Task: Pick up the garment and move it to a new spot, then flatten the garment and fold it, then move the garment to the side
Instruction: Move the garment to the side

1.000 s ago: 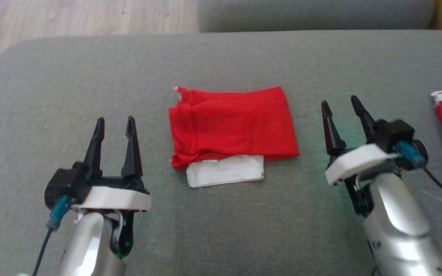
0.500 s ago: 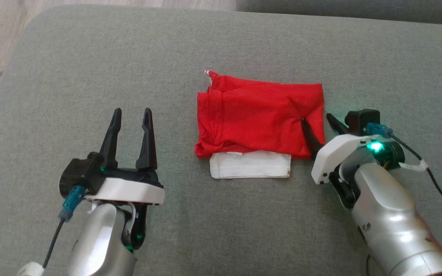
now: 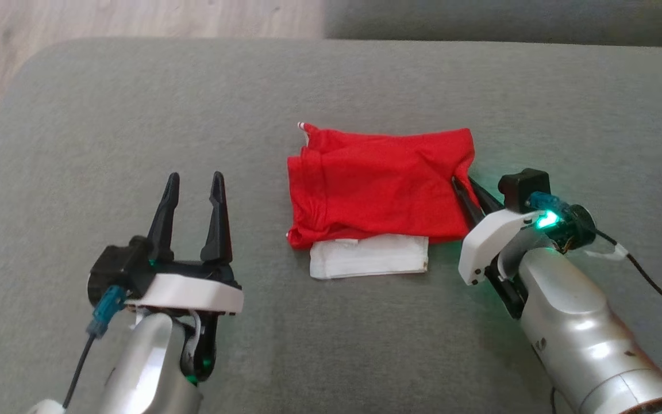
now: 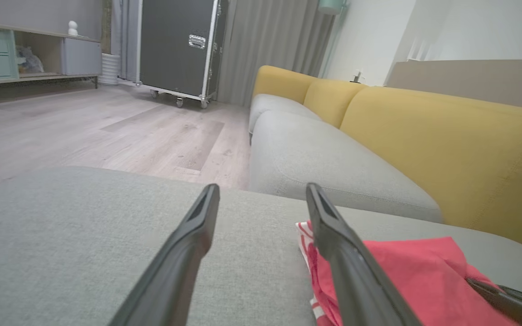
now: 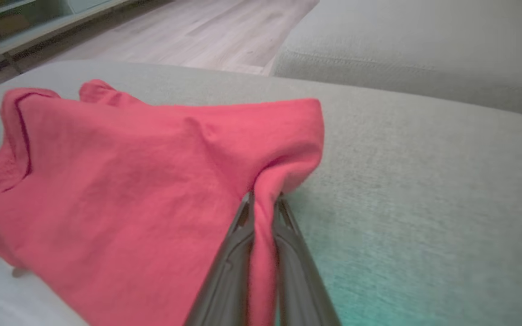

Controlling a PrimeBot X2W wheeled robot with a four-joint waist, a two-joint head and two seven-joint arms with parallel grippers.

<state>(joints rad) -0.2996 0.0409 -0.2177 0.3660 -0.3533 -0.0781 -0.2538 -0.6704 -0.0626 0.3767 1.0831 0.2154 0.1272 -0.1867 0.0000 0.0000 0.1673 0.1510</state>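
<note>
Garment [image 3: 377, 187], red, folded, white layer at near edge; right edge pinched in right gripper [image 3: 463, 181]; left gripper [image 3: 195, 175] spread, over grey cushion [image 3: 331, 80].

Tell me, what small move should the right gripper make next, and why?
Probably a short lift straight up. The right gripper is shut on the right edge of the folded red garment, which lies on the grey cushion; the left gripper stands open, apart from it. Lifting first should free the cloth from the cushion before it goes sideways.
</note>
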